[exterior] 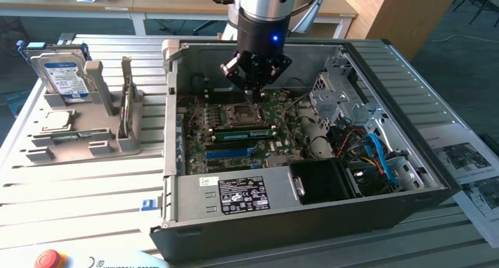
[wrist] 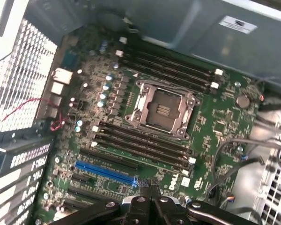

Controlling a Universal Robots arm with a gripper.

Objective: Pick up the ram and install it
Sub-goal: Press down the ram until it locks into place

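Exterior view: the open computer case (exterior: 312, 221) fills mid-frame on the surface, with its motherboard (exterior: 274, 107) facing up. A green stick that I take for the ram (exterior: 243, 134) lies in the slots, its long axis running left to right, just below the empty processor socket (exterior: 240, 113). The gripper (exterior: 251, 94) hangs just up-frame of it, jaws shut on nothing.
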